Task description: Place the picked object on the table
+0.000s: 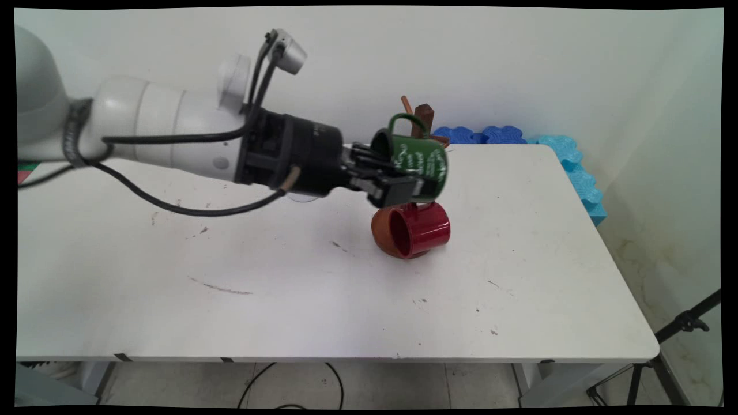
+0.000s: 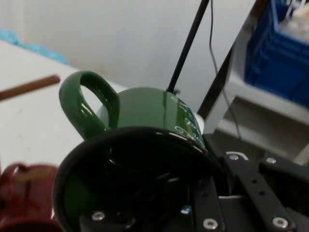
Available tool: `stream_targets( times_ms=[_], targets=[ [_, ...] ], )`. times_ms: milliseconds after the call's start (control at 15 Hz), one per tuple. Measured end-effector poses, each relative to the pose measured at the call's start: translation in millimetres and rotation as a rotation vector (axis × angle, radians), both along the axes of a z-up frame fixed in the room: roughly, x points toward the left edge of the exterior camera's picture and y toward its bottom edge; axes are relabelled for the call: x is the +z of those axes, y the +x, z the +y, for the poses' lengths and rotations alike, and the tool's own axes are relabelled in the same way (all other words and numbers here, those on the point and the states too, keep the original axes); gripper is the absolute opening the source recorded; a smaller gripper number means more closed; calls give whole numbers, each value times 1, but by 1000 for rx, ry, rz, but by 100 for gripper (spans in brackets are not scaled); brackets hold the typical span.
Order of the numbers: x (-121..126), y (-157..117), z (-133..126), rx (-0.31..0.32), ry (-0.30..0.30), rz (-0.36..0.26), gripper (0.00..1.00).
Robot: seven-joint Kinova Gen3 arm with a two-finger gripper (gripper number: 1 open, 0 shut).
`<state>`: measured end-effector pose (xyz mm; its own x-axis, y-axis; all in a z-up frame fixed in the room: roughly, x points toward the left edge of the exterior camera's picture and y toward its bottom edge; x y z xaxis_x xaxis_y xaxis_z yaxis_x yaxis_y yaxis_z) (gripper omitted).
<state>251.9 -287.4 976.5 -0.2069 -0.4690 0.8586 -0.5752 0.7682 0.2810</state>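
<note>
My gripper (image 1: 398, 173) is shut on the rim of a green mug (image 1: 424, 164) with white lettering, held on its side in the air with the handle up. The mug's dark mouth faces the hand and fills the bottom of the hand view, where the green mug (image 2: 149, 116) shows its handle at upper left. Right under it, a red mug (image 1: 418, 229) hangs on its side on a brown wooden mug stand whose base (image 1: 381, 231) rests on the table and whose pegs (image 1: 424, 115) rise behind the green mug. The red mug (image 2: 24, 193) shows at lower left.
The white table (image 1: 288, 288) spreads wide to the left and front. Blue foam pieces (image 1: 571, 167) line the far right edge and back corner. A black tripod (image 1: 674, 340) stands off the table's right front corner. Black cables hang from the arm.
</note>
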Motion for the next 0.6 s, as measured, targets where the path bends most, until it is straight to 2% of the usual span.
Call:
stream_targets(
  times_ms=[333,600],
  targets=[
    [6,25,0,-47,4,-155,0],
    [8,40,1,-131,-1,-318,0]
  ],
)
